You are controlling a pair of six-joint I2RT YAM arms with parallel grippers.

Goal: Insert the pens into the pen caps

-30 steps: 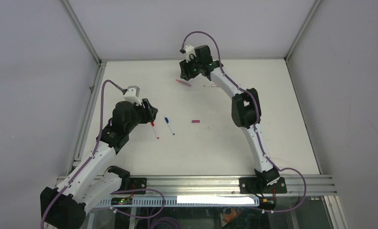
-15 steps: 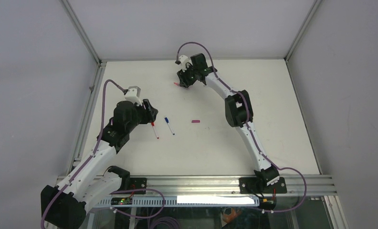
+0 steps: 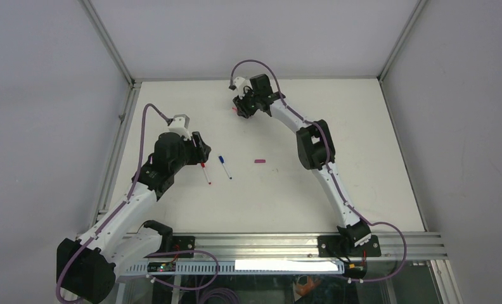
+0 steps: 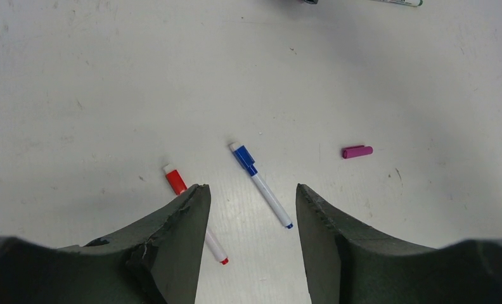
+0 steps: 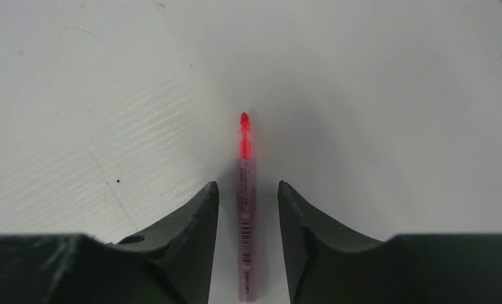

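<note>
Now: right jaws part-open, straddling pink pen (image 5: pixel 246 190) at far centre of bench (image 3: pixel 312 190), gap each side, no grip; pen's rear cut off by frame. Left jaws apart, empty, over red pen (image 4: pixel 175 182), its barrel partly hidden. Blue pen (image 4: pixel 261 185) just right; magenta cap (image 4: pixel 357 151) farther right.

This is a robotics lab, and I'm looking at a closed-off test cell. A bare white table (image 3: pixel 369 183) is boxed in by plain grey panels (image 3: pixel 39 114) held in aluminium posts (image 3: pixel 107 39). Along the table's near edge runs a slotted aluminium rail (image 3: pixel 267 241) with two white robot arms (image 3: pixel 131 206) bolted to it. Purple cables (image 3: pixel 201 292) trail below the rail, beside a small circuit board (image 3: pixel 163 266) with a green light on.
</note>
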